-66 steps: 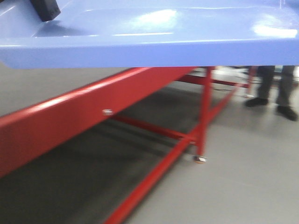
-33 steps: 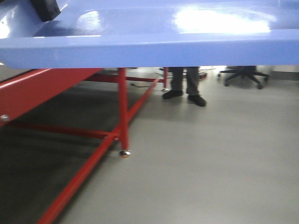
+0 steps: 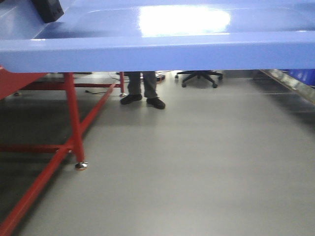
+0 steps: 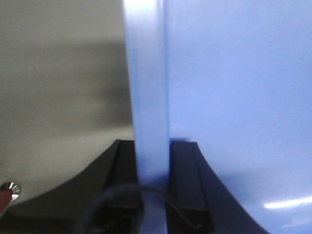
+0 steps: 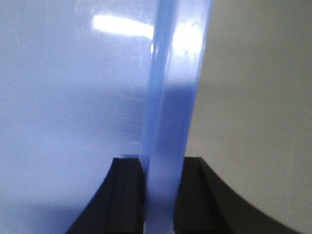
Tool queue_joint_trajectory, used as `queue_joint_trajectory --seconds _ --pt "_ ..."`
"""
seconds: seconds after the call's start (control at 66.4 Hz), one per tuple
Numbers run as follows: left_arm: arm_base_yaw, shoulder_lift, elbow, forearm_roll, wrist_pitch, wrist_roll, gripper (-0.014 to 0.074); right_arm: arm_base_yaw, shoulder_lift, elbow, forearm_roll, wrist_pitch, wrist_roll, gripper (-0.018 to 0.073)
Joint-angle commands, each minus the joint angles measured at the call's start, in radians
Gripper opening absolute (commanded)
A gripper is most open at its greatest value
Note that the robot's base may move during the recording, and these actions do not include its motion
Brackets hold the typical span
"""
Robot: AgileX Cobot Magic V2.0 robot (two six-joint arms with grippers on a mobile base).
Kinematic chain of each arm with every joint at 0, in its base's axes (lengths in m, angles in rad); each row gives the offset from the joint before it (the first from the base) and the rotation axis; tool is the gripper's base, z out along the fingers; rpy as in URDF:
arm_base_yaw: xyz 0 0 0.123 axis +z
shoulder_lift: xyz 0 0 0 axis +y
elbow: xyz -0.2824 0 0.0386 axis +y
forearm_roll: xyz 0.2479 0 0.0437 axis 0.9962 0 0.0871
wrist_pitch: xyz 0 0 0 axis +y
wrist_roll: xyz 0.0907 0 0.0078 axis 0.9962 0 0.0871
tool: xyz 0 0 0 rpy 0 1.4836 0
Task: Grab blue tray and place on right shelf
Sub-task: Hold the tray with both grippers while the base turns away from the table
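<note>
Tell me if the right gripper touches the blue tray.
Touching. The right wrist view shows the right gripper clamping the blue tray by its rim, fingers flush on both sides.

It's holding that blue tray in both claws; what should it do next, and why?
Probably swing rightward. The left gripper and right gripper are each shut on a rim of the blue tray, yet the right shelf shows only as a steel rail at the front view's right edge.
</note>
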Motion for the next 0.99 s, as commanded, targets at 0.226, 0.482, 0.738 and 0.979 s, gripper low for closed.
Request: queue_joint_trajectory --seconds 0.226,0.482,0.738,0.979 --pt "-0.005 -0.029 -0.024 0.061 0.109 0.021 -0.0048 -0.008 -0.023 -0.027 -0.082 -0.027 -0.028 0.0063" --pt "-0.005 -0.029 -0.024 0.053 0.109 0.021 -0.0048 -0.008 -0.023 -0.027 -0.082 -0.027 -0.028 0.0063" --pt "-0.005 -0.029 -0.024 0.019 0.109 0.021 -0.0048 -0.008 -0.023 -0.027 -0.082 -0.027 -0.028 0.0063" --pt "-0.005 -0.029 -0.024 0.011 0.109 0.021 -0.0048 -0.008 -0.023 -0.027 -0.082 -0.027 -0.028 0.0063"
